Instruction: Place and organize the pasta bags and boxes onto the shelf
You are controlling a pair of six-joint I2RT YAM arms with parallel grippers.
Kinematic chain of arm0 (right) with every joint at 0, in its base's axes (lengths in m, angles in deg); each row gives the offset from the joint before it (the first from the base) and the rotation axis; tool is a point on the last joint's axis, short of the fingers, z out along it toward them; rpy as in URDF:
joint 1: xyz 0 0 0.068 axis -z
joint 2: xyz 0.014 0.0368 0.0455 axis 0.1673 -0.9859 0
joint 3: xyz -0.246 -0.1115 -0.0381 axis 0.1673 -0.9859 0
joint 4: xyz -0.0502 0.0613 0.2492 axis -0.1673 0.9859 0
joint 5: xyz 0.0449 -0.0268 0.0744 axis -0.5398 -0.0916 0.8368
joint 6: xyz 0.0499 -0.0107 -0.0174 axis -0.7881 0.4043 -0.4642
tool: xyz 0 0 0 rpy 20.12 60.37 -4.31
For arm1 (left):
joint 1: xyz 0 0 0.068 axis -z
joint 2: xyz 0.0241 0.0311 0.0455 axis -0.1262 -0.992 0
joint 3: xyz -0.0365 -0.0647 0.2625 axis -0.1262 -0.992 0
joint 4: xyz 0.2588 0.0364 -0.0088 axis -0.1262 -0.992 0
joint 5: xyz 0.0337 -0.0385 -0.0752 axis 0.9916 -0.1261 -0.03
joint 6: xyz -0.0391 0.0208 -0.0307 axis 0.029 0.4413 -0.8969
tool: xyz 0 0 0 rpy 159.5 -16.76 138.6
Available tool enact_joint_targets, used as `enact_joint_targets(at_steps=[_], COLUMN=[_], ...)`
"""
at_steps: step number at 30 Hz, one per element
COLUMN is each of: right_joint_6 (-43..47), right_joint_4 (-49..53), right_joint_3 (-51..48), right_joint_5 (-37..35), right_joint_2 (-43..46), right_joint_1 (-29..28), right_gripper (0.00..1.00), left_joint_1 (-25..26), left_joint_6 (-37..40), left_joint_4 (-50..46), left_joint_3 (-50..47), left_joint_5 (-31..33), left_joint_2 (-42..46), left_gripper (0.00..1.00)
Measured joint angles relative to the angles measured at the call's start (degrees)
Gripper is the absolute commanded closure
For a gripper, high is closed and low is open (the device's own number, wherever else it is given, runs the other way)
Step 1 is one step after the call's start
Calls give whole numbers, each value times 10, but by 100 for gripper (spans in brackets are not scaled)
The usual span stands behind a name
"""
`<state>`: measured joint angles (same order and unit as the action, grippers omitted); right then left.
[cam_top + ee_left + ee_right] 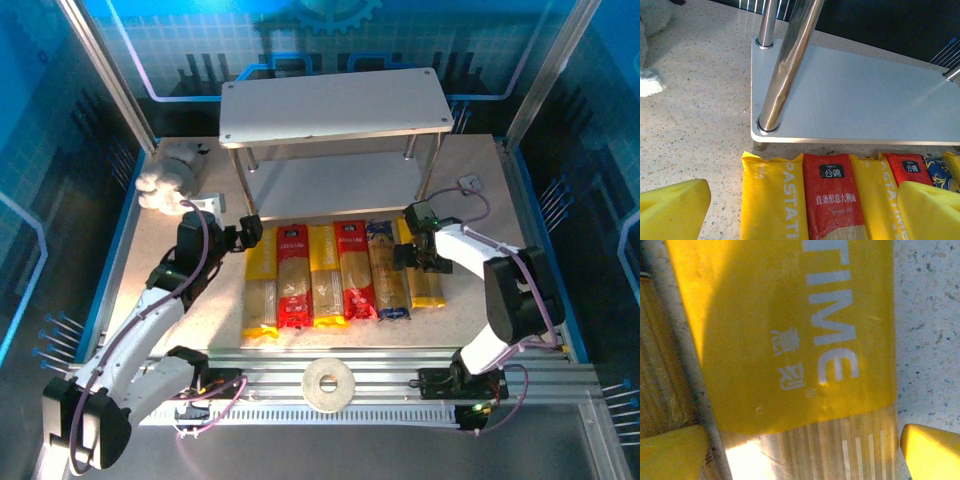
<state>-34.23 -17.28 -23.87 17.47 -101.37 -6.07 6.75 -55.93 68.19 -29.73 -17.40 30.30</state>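
Spaghetti packs (355,275), qty 6, lie side by side on tabletop (220,330) just in front of 2-tier shelf (335,105); L to R: yellow, red, yellow, red, clear w/ blue end, yellow. Left pincer (250,230) wide open above far end of leftmost yellow pack (260,290), near shelf's front-left leg. Right pincer (420,255) open, fingers (670,452) either side of rightmost yellow pack (428,285); white tape roll (328,383) on near rail.

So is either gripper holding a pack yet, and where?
Nothing is held. The left gripper is open and empty; the right gripper straddles the rightmost yellow pack, jaws open.
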Motion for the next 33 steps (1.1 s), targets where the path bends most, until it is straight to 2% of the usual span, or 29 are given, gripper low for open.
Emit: enact_joint_targets(at_steps=[5,8,13,18,25,29,33], right_joint_6=[-9,-9,-2,9,6,9,12], right_joint_4=[7,9,11,22,28,50,95], right_joint_3=[5,6,16,30,29,19,18], right_joint_5=[0,6,41,63,52,40,24], right_joint_2=[-9,-11,-27,-36,3,34,101], right_joint_1=[14,21,31,34,22,-6,-30], right_gripper=[0,6,30,65,100,100,100], left_joint_1=[0,0,0,0,0,0,0], left_joint_6=[0,0,0,1,2,2,2], left_joint_4=[0,0,0,0,-1,-1,-1], left_joint_3=[0,0,0,0,0,0,0], left_joint_5=[4,4,4,5,8,8,8], left_joint_2=[0,0,0,1,12,13,13], left_gripper=[3,3,4,4,4,5,5])
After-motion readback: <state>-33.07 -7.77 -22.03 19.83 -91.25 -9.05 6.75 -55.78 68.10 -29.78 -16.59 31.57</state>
